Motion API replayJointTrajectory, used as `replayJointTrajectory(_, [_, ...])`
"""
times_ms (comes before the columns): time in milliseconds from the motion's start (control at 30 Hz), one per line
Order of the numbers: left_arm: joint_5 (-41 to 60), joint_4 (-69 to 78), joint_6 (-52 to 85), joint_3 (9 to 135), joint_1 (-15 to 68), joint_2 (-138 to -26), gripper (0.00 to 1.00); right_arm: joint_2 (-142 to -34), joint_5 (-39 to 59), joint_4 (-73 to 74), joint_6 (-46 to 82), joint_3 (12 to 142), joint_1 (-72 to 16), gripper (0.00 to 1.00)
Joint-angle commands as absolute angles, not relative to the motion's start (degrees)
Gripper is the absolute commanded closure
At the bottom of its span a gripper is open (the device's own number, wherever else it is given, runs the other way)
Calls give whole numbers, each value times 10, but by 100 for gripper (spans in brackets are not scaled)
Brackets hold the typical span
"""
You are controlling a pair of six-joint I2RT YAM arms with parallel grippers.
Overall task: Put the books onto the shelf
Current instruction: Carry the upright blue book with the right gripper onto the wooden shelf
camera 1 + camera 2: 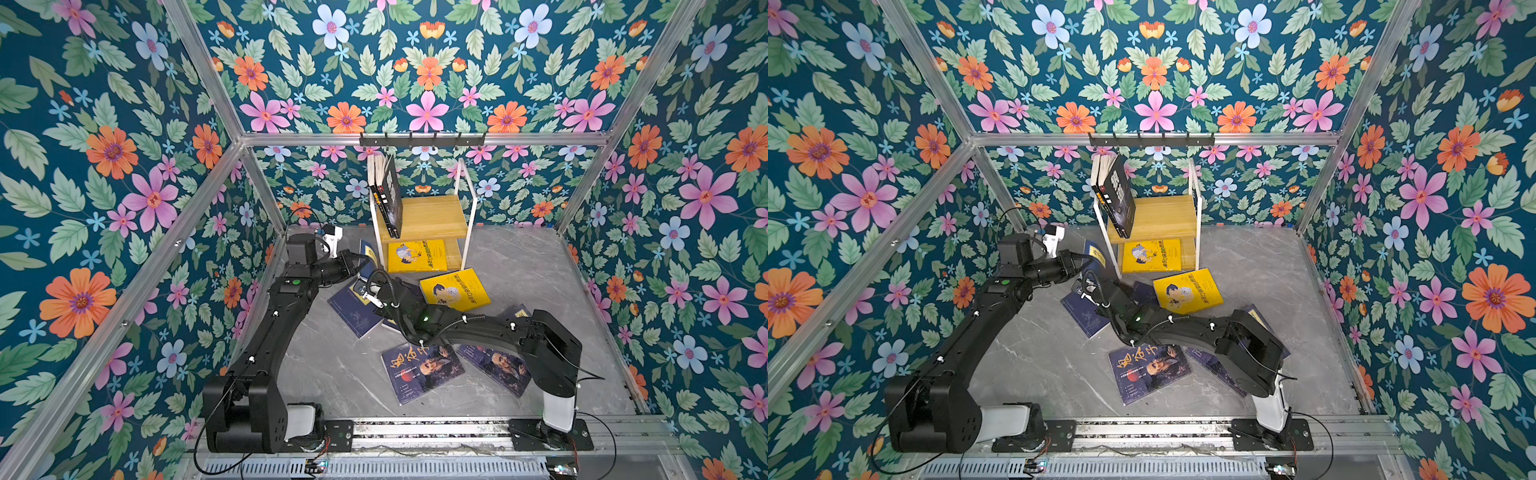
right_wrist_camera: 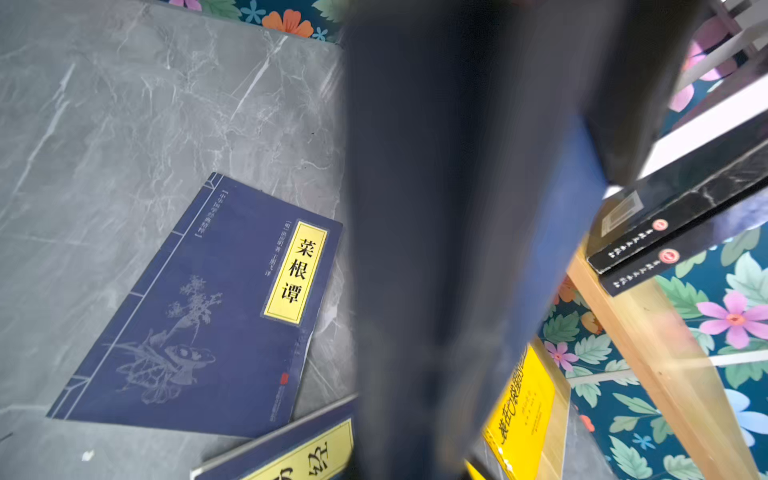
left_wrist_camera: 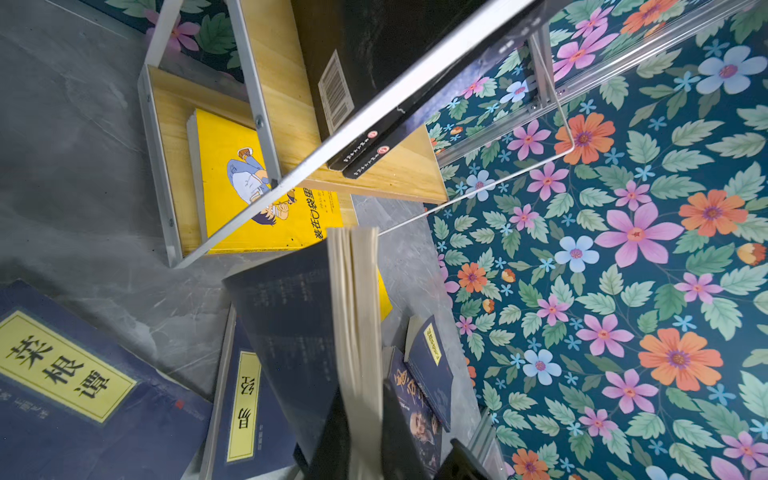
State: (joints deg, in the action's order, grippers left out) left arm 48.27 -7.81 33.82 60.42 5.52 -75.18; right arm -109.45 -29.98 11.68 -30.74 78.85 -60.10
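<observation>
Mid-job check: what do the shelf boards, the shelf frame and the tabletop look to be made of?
Shelf boards: light yellowish wood, visible grain, smooth low-sheen finish. Shelf frame: thin metal by the look, painted white, screw heads showing. Tabletop: grey marble pattern with pale veins; real stone or printed laminate, I cannot tell.

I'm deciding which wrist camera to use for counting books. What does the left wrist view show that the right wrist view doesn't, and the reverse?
Only left wrist: the bearded-man book, the yellow book's cartoon figure, and the fanned page edges of a navy book near the lens. Only right wrist: the whole cover of the flat navy book, with its plant drawing; a dark blur fills the view's middle. Both: that flat book, the yellow book, the two black books and the shelf.
</observation>
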Motion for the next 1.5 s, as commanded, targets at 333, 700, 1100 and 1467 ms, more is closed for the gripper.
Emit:
replayJointTrajectory(333, [445,-128,203,634,-21,-732,31,-967,-289,168,-245,640,-594,100])
replayJointTrajectory(700, [361,-179,88,611,-42,-727,0,-850,-216,184,-154,592,-557,100])
replayJointTrajectory(1100, [340,-151,80,578,-46,-713,0,-825,-184,171,-73,677,-469,100])
replayJointTrajectory(1467, [350,-146,101,577,-46,-705,0,-988,-229,150,14,873,-384,100])
